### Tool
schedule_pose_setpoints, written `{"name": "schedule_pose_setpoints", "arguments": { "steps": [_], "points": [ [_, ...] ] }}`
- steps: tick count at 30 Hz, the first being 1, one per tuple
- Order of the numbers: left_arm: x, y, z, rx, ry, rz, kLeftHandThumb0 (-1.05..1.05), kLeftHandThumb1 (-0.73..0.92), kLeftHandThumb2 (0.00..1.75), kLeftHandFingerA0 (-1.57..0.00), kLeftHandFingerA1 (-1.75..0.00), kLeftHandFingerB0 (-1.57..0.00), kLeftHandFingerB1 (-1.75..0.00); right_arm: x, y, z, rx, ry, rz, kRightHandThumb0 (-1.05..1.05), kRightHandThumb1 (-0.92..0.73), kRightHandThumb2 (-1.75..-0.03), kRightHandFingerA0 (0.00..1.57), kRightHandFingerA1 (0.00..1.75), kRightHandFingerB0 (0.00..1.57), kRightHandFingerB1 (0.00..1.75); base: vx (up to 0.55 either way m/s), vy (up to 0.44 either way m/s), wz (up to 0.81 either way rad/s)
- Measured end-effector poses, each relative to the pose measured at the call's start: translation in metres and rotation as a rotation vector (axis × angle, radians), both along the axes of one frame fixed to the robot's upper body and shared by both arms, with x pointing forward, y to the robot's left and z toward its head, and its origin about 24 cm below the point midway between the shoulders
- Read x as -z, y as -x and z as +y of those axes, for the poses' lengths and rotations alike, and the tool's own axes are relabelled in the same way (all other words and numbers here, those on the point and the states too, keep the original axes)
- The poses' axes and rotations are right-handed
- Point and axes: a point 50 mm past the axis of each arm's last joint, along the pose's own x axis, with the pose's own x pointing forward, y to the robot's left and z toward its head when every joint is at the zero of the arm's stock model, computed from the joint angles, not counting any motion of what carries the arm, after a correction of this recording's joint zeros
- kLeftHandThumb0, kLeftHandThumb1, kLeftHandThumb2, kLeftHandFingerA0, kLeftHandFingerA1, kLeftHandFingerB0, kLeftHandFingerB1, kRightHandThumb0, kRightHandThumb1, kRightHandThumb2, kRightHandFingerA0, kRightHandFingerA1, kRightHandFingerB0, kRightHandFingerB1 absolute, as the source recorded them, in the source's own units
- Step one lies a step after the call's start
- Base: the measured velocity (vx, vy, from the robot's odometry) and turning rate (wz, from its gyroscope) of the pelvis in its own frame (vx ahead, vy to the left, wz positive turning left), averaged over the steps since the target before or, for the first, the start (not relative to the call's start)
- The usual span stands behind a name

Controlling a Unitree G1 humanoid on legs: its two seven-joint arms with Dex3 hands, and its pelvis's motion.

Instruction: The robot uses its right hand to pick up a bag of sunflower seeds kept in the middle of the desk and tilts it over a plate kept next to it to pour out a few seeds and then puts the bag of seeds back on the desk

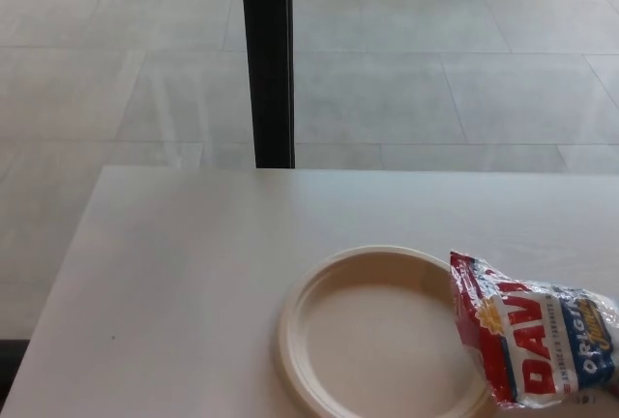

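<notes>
Bag (pixel 535 334) apparently overlapping plate (pixel 290 326) rim

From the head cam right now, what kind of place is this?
Probably an office or lobby-type indoor space, not a kitchen: a plain white desk on a large-tiled floor, with a black post behind it. On the desk only a plate and a bag of sunflower seeds.

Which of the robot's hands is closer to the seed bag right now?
Neither can be judged: no hand shows in the head view. The bag lies on the desk's right side, overlapping the right rim of the empty plate.
</notes>
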Motion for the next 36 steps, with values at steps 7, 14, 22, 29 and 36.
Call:
{"name": "schedule_pose_setpoints", "arguments": {
  "steps": [7,14,22,29,36],
  "points": [
    [-0.005,0.003,0.009,-0.064,0.038,-0.07,-0.38,0.49,1.07,-0.46,-0.78,-0.35,-0.69,-0.023,-0.002,-0.032,0.129,0.036,-0.146,-0.95,-0.57,-0.9,0.0,0.06,0.0,0.04,0.0,0.0,0.0],
    [-0.005,0.005,0.008,-0.085,0.064,-0.099,-0.38,0.52,1.08,-0.41,-0.76,-0.29,-0.66,-0.057,-0.015,-0.067,0.244,0.153,-0.269,-0.93,-0.77,-0.63,0.0,0.0,0.0,0.0,0.0,0.0,0.0],
    [-0.007,0.006,0.009,-0.083,0.067,-0.114,-0.38,0.52,1.08,-0.46,-0.78,-0.34,-0.69,-0.113,-0.055,-0.098,0.268,0.294,-0.455,-0.98,-0.74,-0.64,0.0,0.0,0.0,0.0,0.0,0.0,0.0],
    [-0.005,0.01,0.008,-0.093,0.077,-0.107,-0.37,0.51,1.08,-0.44,-0.77,-0.34,-0.69,-0.168,-0.104,-0.096,0.131,0.391,-0.652,-1.02,-0.6,-0.95,0.0,0.0,0.0,0.1,0.0,0.0,0.0],
    [-0.004,0.01,0.007,-0.092,0.081,-0.106,-0.39,0.5,1.08,-0.45,-0.78,-0.32,-0.68,-0.195,-0.141,-0.063,-0.145,0.413,-0.731,-1.05,-0.75,-0.74,0.0,0.0,0.0,0.0,0.0,0.0,0.0]
  ]
}}
